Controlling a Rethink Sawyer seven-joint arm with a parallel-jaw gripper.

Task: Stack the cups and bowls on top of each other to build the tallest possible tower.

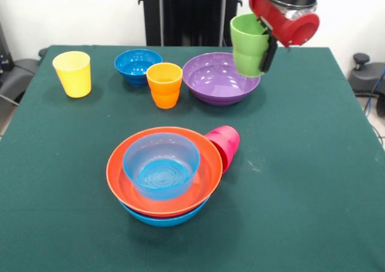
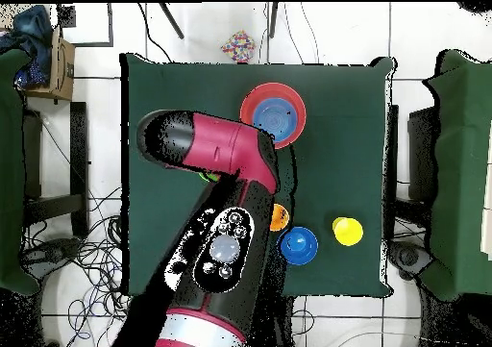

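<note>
My gripper (image 1: 257, 38) is shut on the light green cup (image 1: 248, 43) and holds it upright in the air in front and to the right of the large purple bowl (image 1: 219, 78). The tower (image 1: 163, 174) stands near the table's front: a large light-blue bowl at the bottom, a large orange bowl in it, a small light-blue bowl (image 1: 161, 162) on top. The magenta-pink cup (image 1: 225, 144) lies on its side against the tower's right. The orange cup (image 1: 164, 84), dark-blue bowl (image 1: 138, 64) and yellow cup (image 1: 73, 73) stand at the back. In the overhead view the arm hides the gripper; only a sliver of the green cup (image 2: 206, 177) shows.
The green table cloth (image 1: 313, 182) covers the table. The overhead view shows the tower (image 2: 274, 115), yellow cup (image 2: 348, 231), dark-blue bowl (image 2: 298, 245) and part of the orange cup (image 2: 280, 217); the arm (image 2: 226, 228) covers the purple bowl.
</note>
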